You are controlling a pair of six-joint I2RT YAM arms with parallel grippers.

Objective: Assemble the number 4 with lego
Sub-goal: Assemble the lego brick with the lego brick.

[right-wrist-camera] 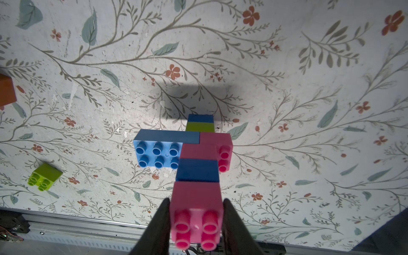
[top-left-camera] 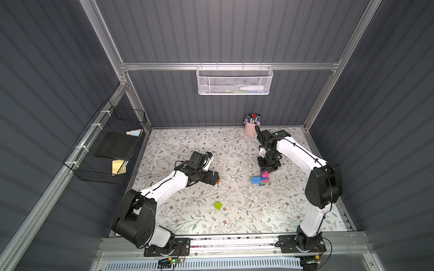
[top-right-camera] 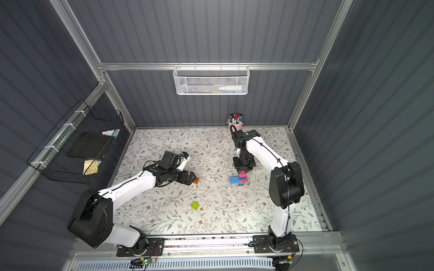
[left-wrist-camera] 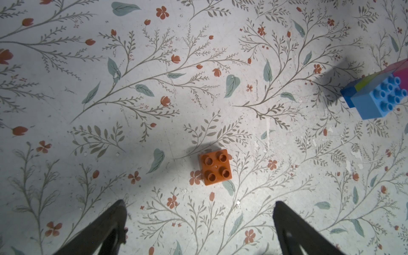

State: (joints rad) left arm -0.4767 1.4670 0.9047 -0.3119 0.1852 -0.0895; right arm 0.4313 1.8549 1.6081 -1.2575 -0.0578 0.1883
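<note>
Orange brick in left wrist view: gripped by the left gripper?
No, the orange brick sits untouched ahead of the left gripper, whose jaws stand wide open.

Lab test cell: aluminium frame (top-left-camera: 164, 66), panelled walls (top-left-camera: 234, 30).

The left hand (top-left-camera: 215, 179) hides most of the square orange plastic brick (top-left-camera: 218, 181); the left wrist view crops the multicoloured brick figure (left-wrist-camera: 379, 99).
</note>
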